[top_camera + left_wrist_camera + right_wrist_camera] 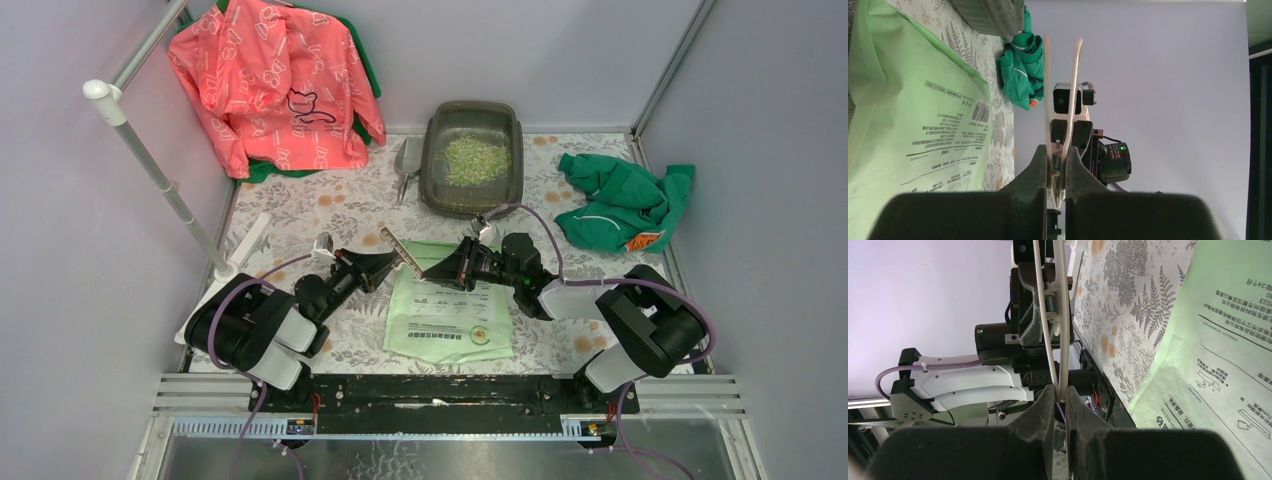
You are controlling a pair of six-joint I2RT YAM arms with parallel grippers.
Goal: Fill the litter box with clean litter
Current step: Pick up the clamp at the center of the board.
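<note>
"MADE IN CHINA" and a barcode are printed on the light green bag [923, 125], which is laid flat beneath both pincers; the smaller print cannot be read. The left gripper [1054, 167] is clamped on the spring end of a cream clip [1047, 80], and the right gripper [1060, 400] is pinched on its thin tips. The litter box [432, 165] is set beyond the right gripper, close by, its long axis running away from the arms. The clean litter [475, 158] is heaped inside.

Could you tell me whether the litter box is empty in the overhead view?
No, a speckled heap of clean litter lies across the floor of the litter box.
</note>
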